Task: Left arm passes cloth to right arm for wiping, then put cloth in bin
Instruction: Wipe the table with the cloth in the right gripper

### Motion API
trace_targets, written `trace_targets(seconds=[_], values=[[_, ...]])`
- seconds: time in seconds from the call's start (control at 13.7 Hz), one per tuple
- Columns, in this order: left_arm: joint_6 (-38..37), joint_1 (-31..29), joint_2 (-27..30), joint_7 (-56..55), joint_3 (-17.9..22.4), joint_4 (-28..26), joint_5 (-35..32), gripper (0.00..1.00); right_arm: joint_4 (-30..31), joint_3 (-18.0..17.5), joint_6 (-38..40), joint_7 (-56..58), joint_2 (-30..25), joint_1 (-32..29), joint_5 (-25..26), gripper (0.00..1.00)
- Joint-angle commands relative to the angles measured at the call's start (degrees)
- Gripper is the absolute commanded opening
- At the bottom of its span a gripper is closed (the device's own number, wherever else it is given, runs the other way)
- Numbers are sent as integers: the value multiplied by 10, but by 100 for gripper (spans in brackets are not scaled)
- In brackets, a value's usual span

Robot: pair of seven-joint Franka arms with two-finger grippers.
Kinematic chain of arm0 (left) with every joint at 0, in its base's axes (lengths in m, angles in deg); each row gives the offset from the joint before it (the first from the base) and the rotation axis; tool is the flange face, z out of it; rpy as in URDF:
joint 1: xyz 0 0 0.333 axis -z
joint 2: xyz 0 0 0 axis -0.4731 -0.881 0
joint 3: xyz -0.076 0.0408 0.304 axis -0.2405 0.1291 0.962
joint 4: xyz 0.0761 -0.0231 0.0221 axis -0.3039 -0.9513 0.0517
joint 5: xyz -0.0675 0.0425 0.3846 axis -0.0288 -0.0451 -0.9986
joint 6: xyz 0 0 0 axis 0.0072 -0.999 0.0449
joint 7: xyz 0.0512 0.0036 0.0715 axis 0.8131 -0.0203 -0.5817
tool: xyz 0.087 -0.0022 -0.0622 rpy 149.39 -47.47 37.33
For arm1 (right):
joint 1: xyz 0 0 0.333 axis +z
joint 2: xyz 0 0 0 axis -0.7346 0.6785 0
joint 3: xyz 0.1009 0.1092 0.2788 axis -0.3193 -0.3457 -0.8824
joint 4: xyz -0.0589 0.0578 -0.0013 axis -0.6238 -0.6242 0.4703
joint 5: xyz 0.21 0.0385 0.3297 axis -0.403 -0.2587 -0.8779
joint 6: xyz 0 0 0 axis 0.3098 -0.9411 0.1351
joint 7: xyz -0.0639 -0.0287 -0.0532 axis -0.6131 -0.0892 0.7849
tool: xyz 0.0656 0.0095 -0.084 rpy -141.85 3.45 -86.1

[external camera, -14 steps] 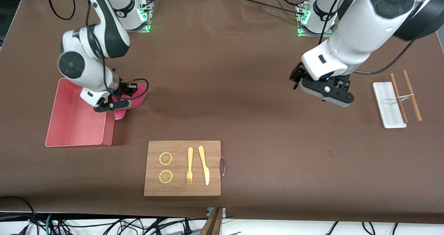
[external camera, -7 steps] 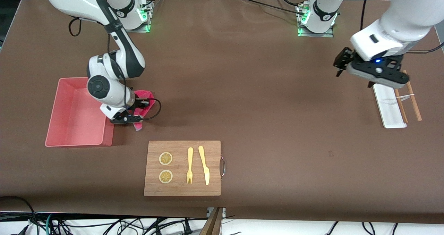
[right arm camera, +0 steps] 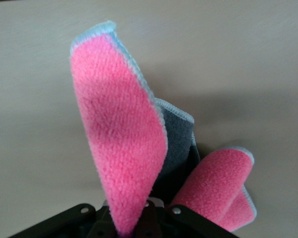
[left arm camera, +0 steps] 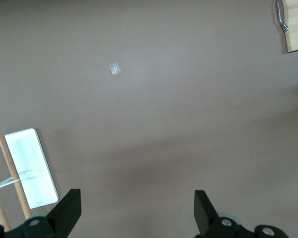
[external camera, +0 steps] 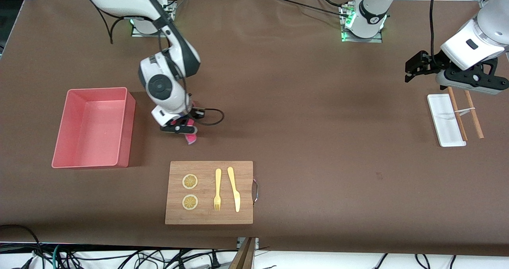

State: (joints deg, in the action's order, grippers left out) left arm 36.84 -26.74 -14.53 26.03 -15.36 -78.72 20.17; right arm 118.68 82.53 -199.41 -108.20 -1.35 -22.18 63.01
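Observation:
My right gripper (external camera: 186, 129) is shut on the pink cloth (external camera: 191, 138), low over the brown table between the bin (external camera: 129, 102) and the table's middle. In the right wrist view the cloth (right arm camera: 120, 144) rises from the closed jaws (right arm camera: 139, 224) in pink folds with a grey underside and pale blue edging. The pale pink bin has nothing in it. My left gripper (external camera: 412, 71) hangs open and holds nothing, over the table at the left arm's end, beside the white tray. Its two black fingertips (left arm camera: 65, 210) stand wide apart around bare table; the left gripper (left arm camera: 136, 213) has nothing between them.
A wooden cutting board (external camera: 209, 192) with two lemon slices, a yellow fork (external camera: 217, 189) and a knife (external camera: 234, 188) lies nearer the camera than the cloth. A small white tray (external camera: 444, 120) and two wooden sticks (external camera: 472, 109) lie at the left arm's end.
The right arm has carried the cloth from beside the bin toward the table's middle. The left arm has drawn back toward its own end, over the white tray, still open.

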Motion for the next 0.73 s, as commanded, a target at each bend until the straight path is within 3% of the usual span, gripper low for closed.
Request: trace_targets(seconds=[0.0, 0.15, 0.36, 0.66], values=[[-48, -9, -15, -15, -4, 30, 27, 100, -62, -6, 0, -80, 47, 48, -14, 0], [-97, -28, -36, -11, -3, 74, 23, 100, -117, -18, 1, -130, 75, 66, -27, 0], [-152, -52, -38, -14, -3, 75, 22, 100, -174, -31, 8, -174, 90, 79, -39, 0], [-203, -51, -32, -11, -9, 88, 9, 100, -170, -32, 47, -122, 76, 35, -61, 0]])
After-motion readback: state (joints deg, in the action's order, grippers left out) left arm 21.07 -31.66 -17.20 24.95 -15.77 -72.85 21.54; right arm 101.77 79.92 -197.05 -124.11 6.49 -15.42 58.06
